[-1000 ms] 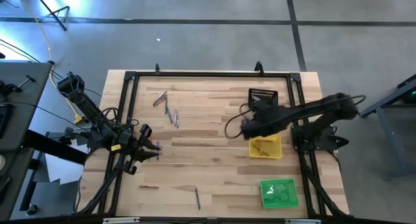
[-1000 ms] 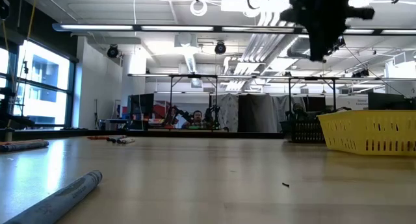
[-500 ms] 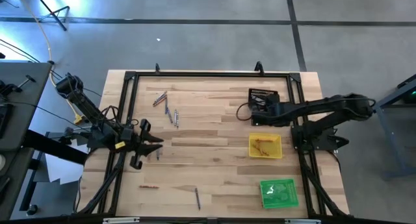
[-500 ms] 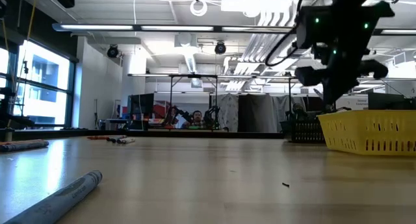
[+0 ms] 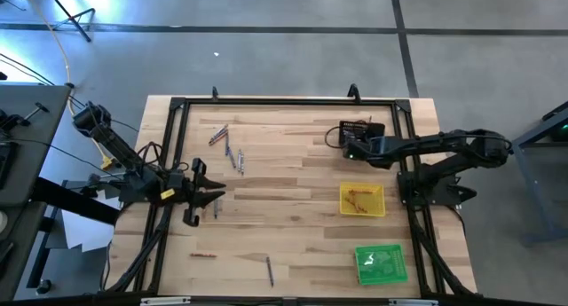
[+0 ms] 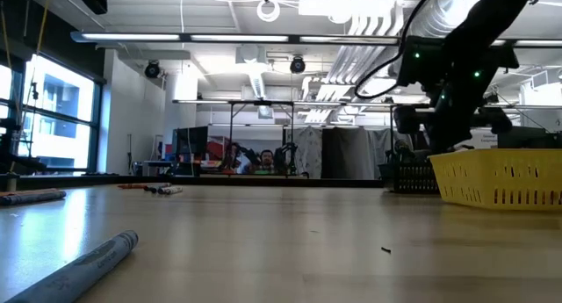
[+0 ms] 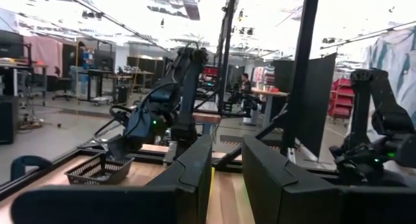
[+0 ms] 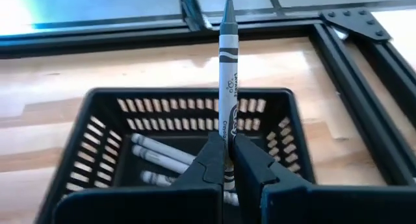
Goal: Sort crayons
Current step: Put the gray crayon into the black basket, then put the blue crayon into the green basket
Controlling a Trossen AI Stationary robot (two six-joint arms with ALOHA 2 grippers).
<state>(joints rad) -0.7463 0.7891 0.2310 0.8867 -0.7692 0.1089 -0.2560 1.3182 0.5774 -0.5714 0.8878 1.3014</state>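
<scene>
My right gripper (image 5: 353, 142) hangs at the black tray (image 8: 195, 120) near the table's far right and is shut on a grey crayon (image 8: 227, 87). Several grey crayons (image 8: 159, 152) lie in that tray. Loose crayons lie at the far left (image 5: 232, 155), and two more lie near the front edge: an orange-red one (image 5: 202, 255) and a grey one (image 5: 270, 270). My left gripper (image 5: 209, 200) is open at the table's left side, with nothing between its fingers (image 7: 195, 172). My right gripper pinches the grey crayon by its blunt end (image 8: 227, 156) between its two fingers. The crayon sticks out past the fingertips, its pointed end (image 8: 228, 6) away from the gripper. It is lifted clear, in front of and above the black tray.
A yellow tray (image 5: 362, 200) with orange-red crayons and a green tray (image 5: 382, 263) with dark green ones stand on the right. A black frame (image 5: 284, 100) runs round the table. The table's middle is bare wood. A person sits in the room beyond.
My right gripper has gone from above the yellow tray toward the far edge, sinking to the black tray and rolling its wrist; it has stayed shut.
</scene>
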